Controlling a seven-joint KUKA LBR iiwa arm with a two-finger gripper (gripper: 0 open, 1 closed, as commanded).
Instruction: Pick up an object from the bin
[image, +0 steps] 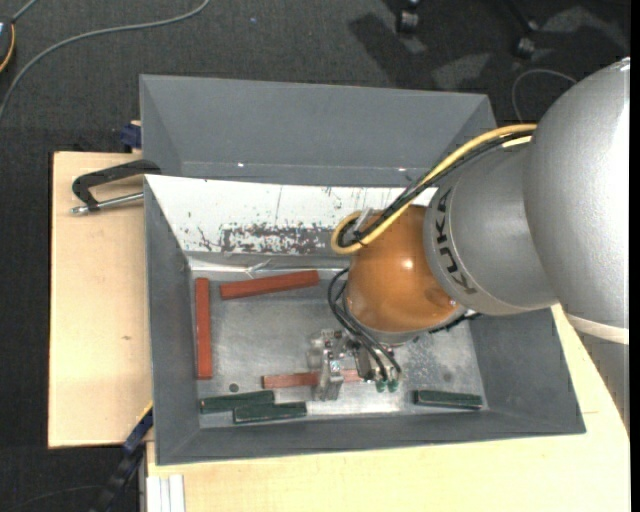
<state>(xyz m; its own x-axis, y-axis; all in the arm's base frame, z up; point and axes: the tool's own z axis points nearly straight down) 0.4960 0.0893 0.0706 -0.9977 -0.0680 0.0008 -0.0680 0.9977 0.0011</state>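
My gripper (329, 368) hangs low over the bin floor, a little right of the middle and near the front. It is just right of the middle of a red stick (287, 381) that lies flat and shows on both sides of the fingers. Whether the stick is gripped I cannot tell. Two dark green sticks (237, 403) (271, 411) lie along the front wall just left of and below the gripper.
A long red stick (268, 287) lies along the back of the floor, and another red stick (204, 328) runs along the left wall. A dark green stick (447, 399) lies at the front right. The arm's orange cover and cables hang above the bin's right half.
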